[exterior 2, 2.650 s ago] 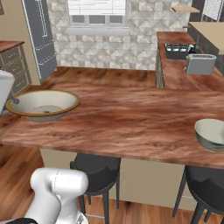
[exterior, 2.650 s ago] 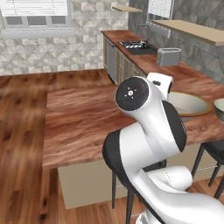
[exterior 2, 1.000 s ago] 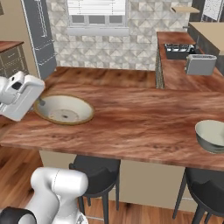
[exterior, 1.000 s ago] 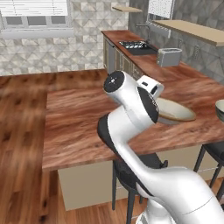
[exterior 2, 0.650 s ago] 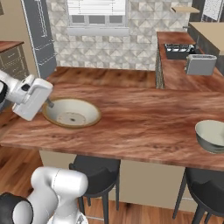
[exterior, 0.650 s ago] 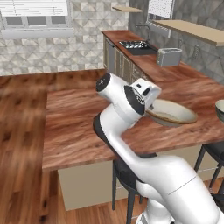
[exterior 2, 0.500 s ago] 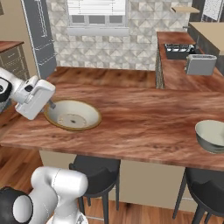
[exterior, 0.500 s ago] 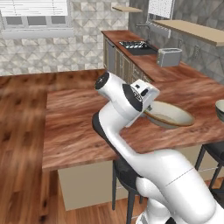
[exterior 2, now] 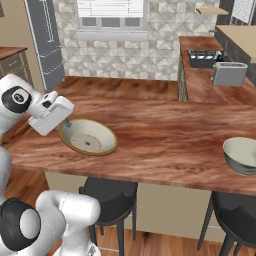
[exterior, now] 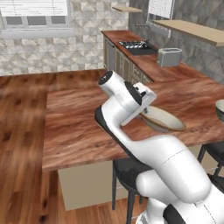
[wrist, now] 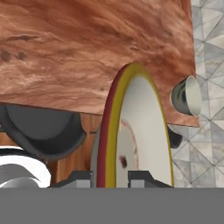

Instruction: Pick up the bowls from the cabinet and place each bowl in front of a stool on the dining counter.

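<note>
Between the narrow jaws of the gripper (wrist: 106,177) sits the rim of the cream bowl (exterior 2: 88,136), pinched at its 9 o'clock edge in the right base view. It hangs low over the dining counter (exterior 2: 165,137), above one stool (exterior 2: 107,194). Being stiff, glazed ceramic, it is probably slippery and breakable, so a rim hold needs slow lowering. At 3 o'clock, well apart, the grey-green bowl (exterior 2: 241,155) already stands near the front edge; open wood lies between.
</note>
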{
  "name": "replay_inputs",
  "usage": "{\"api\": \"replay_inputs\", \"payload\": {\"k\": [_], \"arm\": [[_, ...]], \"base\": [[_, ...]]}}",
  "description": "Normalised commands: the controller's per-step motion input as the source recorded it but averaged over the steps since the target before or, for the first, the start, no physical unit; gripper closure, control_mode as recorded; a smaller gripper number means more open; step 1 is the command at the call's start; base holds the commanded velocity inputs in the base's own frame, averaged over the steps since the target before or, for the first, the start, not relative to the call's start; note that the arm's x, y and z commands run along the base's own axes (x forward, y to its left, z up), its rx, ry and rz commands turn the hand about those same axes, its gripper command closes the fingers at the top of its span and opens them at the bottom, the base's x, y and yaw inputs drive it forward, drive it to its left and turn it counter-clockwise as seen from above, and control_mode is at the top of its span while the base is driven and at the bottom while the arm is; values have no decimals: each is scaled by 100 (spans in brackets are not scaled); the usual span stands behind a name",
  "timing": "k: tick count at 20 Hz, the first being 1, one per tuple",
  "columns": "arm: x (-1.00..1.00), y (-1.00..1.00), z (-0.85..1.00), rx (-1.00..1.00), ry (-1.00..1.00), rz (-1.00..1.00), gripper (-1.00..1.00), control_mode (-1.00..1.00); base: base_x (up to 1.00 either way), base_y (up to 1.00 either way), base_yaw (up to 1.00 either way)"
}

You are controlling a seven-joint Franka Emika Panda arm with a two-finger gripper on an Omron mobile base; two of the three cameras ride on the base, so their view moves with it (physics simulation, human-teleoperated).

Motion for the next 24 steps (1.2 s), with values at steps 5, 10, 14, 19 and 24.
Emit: {"api": "replay_inputs", "payload": {"k": [5, 10, 14, 19, 24], "arm": [[38, -9, -37, 0, 0, 0, 100, -100], [33, -9, -42, 0, 0, 0, 100, -100], [48, -1, -33, 0, 0, 2, 100, -100], [40, 0, -34, 0, 0, 6, 100, -100], [36, 0, -50, 0, 0, 6, 100, -100]], "base": [[0, 0, 0], [0, 0, 0], [0, 0, 0], [0, 0, 0], [0, 0, 0]]}}
